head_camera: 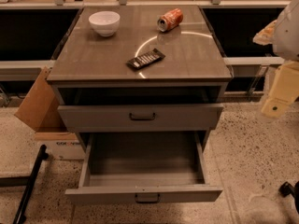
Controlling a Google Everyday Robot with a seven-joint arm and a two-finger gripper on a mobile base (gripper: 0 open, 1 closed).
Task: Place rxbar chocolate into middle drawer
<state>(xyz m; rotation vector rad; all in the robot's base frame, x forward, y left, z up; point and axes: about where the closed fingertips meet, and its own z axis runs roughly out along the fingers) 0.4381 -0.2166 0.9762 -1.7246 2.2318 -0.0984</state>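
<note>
Drawer (107, 193): nearest to me, stood pulled out wide.
Upper drawer (93, 118): sat further in, just above.
Gripper (279, 94): hung right of the cabinet (65, 94), apart from everything; it was open and empty.
Bar (145, 59): lay flat on the top (196, 55), near its front edge.
Can (170, 19): lay on its side, farther back.
Bowl (104, 22): back left.

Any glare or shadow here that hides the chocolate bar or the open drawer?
Camera view: a curved glare arc crosses the cabinet top beside the chocolate bar; the open middle drawer is shaded inside; the gripper hangs at the right edge.
</note>
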